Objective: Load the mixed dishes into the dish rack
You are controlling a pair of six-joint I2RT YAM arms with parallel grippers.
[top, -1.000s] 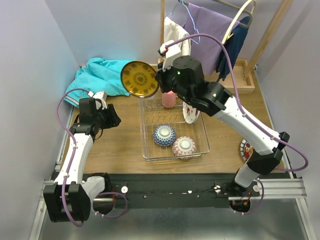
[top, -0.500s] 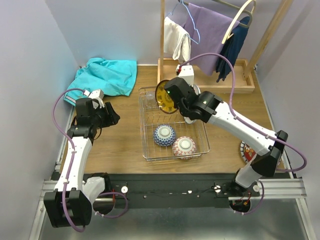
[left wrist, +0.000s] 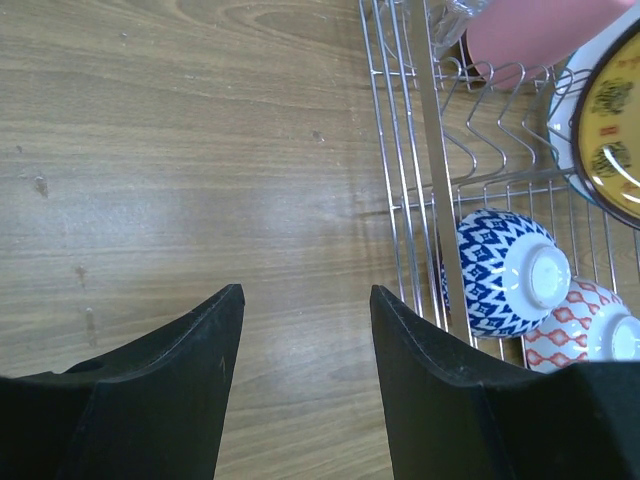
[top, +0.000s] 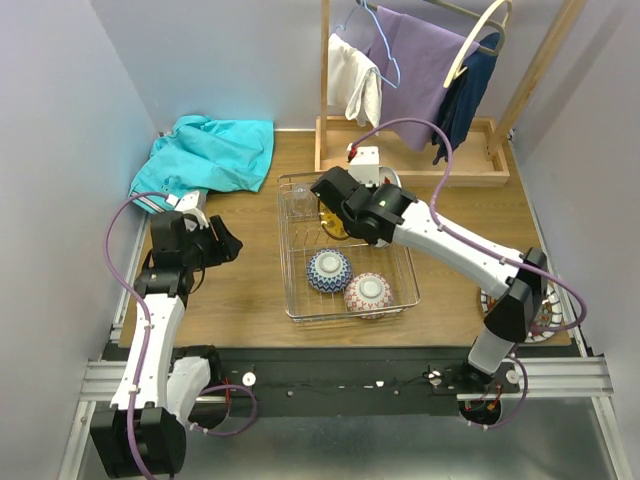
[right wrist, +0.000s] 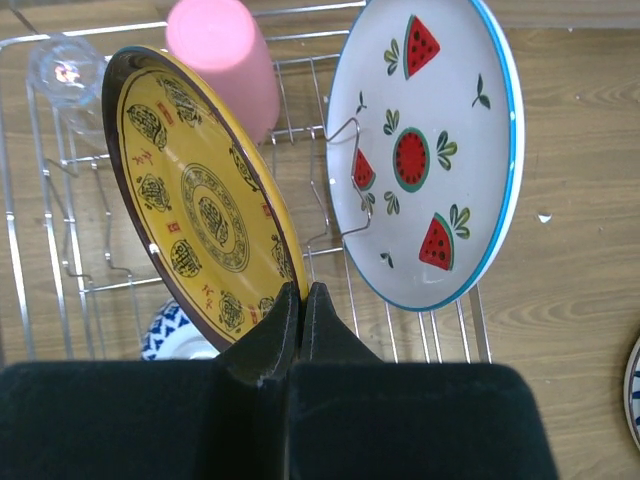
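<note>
The right end effector (right wrist: 302, 290) is pinched nearly closed on the lower rim of the yellow striped-rim plate (right wrist: 200, 215), fingers flat on either face. The plate stands on edge inside the dish rack (top: 297, 316), tilted, and extends up and to the left of the fingertips. Just to the right of the end effector the white plate with watermelon motifs (right wrist: 420, 150) stands in the rack's wire prongs, and a prong loop rises between the two plates. Beyond the yellow plate sit the pink cup (right wrist: 225, 55) and the small clear glass (right wrist: 65, 70).

The step in hand appears to be seating the yellow plate in a slot. To do it well, the arm should bring the plate more upright so that its bottom edge drops between two prongs, keeping it off the watermelon plate and the cup. It should release only once the wires carry the weight, then draw straight back along the plate's plane.

The left end effector (left wrist: 305, 295) hangs partly open and empty over the bare table (left wrist: 200, 150). The blue-patterned bowl (left wrist: 500, 270) and pink-patterned bowl (left wrist: 590, 325) lie upside down in the rack to its right. Another striped-rim plate (top: 546, 312) waits on the table beside the right arm's elbow.
</note>
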